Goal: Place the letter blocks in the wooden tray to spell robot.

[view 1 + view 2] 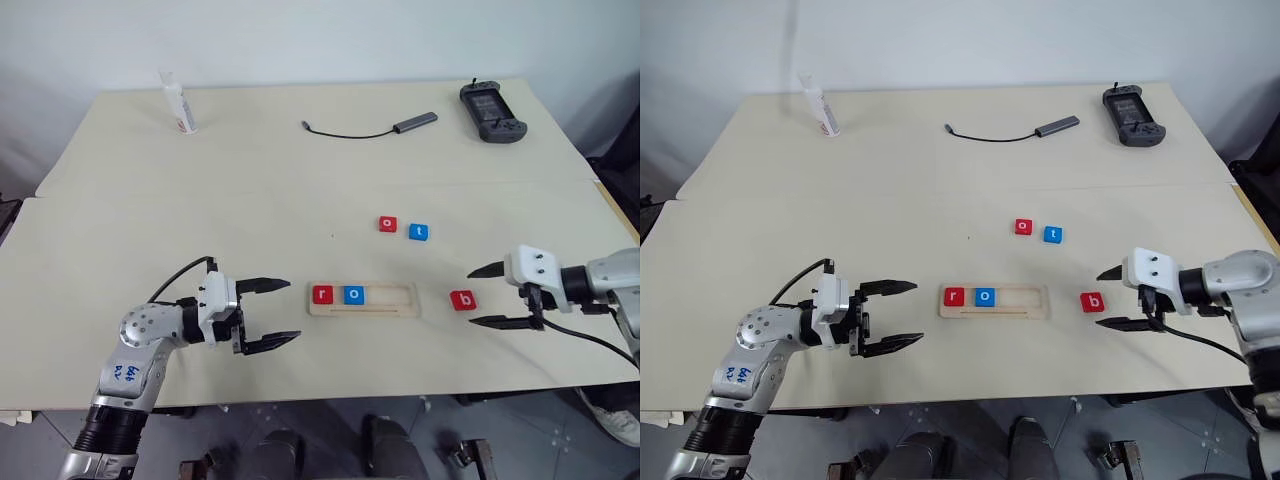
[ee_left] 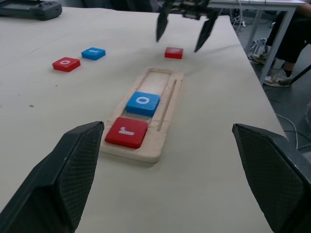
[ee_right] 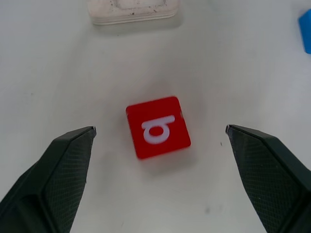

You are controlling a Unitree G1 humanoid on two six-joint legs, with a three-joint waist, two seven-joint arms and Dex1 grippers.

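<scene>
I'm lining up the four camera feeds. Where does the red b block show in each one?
Left eye: red b block on the table, just right of the wooden tray.
Right eye: same spot, ahead of the right claw.
Left wrist: far off, beyond the tray's empty end.
Right wrist: centred between the open fingers.
Shared landmark: the wooden tray.
</scene>
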